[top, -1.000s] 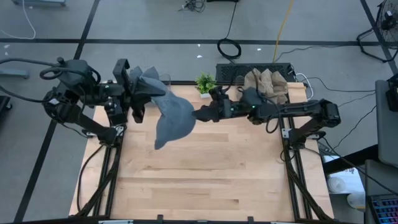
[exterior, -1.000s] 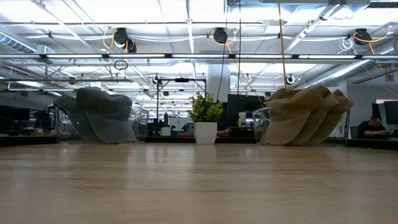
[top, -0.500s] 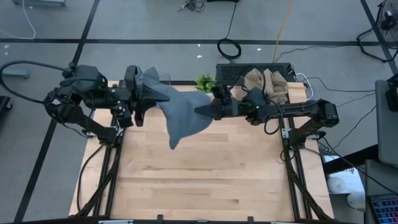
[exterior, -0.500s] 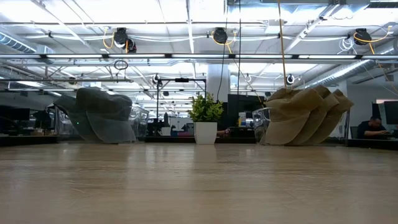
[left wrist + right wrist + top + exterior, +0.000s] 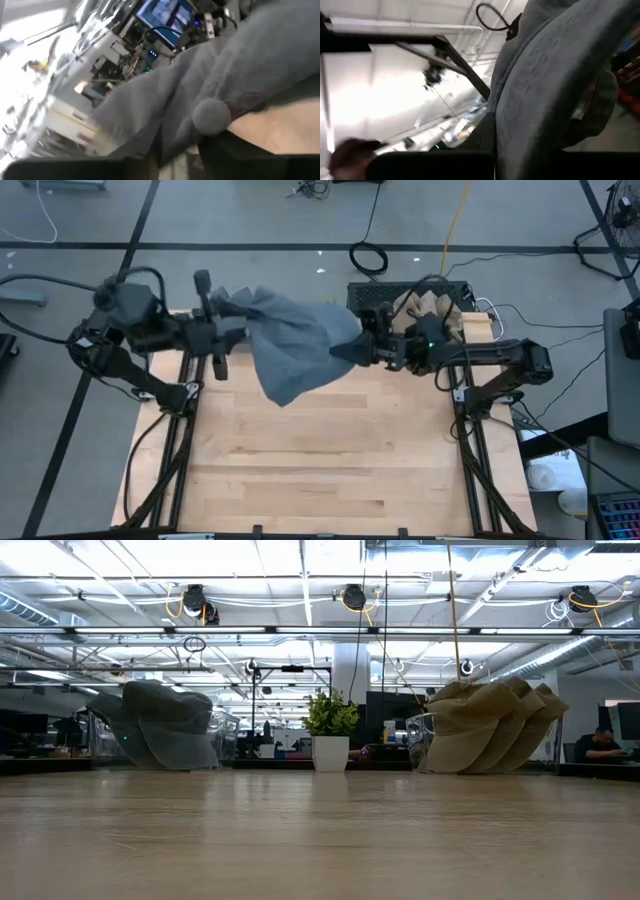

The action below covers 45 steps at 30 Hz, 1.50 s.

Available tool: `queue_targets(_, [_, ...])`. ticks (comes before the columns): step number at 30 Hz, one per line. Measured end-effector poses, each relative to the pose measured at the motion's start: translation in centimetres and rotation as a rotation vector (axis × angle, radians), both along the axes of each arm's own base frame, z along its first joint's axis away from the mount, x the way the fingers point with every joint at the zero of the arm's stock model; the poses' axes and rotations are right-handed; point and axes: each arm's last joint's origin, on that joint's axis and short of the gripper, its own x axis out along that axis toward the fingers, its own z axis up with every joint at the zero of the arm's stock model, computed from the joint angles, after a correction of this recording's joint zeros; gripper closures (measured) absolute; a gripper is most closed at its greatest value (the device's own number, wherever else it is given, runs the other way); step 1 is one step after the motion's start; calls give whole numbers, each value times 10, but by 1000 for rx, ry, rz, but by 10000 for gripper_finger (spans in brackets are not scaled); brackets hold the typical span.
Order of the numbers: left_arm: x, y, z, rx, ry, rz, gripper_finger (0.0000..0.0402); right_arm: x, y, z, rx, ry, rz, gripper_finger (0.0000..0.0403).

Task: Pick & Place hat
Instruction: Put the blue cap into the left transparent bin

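Observation:
A grey cloth hat (image 5: 295,345) hangs high over the table's far part, stretched between my two grippers. My left gripper (image 5: 225,332) is at its left end, pointing level toward the right. My right gripper (image 5: 352,348) is shut on its right end. The left wrist view shows the hat (image 5: 200,75) close up, with a small round button (image 5: 212,117). In the right wrist view the hat (image 5: 550,75) fills the picture's right half. Neither gripper nor the held hat shows in the low view. My left gripper has the hat's bunched left end (image 5: 235,310), coming level from the table's left. In the left wrist view, cloth (image 5: 172,142) runs down between the dark fingers; how many layers cannot be told. The hat is lifted clear of the table. My right gripper pinches the hat's right edge (image 5: 345,345) between its two fingers, coming from the table's right and slanting upward. Cloth (image 5: 520,130) runs down into the fingers in the right wrist view. The hat spreads away from it toward the left gripper, clear of the table.
A stack of grey hats (image 5: 160,725) stands at the far left, and a stack of tan hats (image 5: 428,315) at the far right. A small potted plant (image 5: 328,310) sits between them at the far edge. The wooden tabletop (image 5: 330,460) lies below and nearer.
My right gripper has taken the hat's right edge and drawn it up and toward the far right. My left gripper has rolled about its pointing line. The hat, which hung in a narrow drape below the left gripper, is now spread wide between both grippers.

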Motion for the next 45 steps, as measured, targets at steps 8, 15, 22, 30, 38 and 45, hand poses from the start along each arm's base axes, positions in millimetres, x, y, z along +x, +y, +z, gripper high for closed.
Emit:
queue_targets(8, [-40,4,12,-391,-149,-27,200,-23,-32,13,-221,-1,-208,401])
queue_targets(15, [-57,12,16,-859,-279,9,151,-27,-40,13,-415,-48,-323,402])
queue_targets(22, [-44,18,13,-1079,-337,60,136,-23,-41,7,-554,-31,-405,402])
queue_targets(30, [-23,27,3,-1230,-284,108,135,-23,-41,7,-616,-59,-446,402])
queue_targets(38, [3,25,-6,-1296,-158,31,135,-23,-41,6,-622,-58,-446,403])
queue_targets(45, [11,20,-8,-1359,-44,-117,135,-23,-41,4,-627,-23,-432,403])
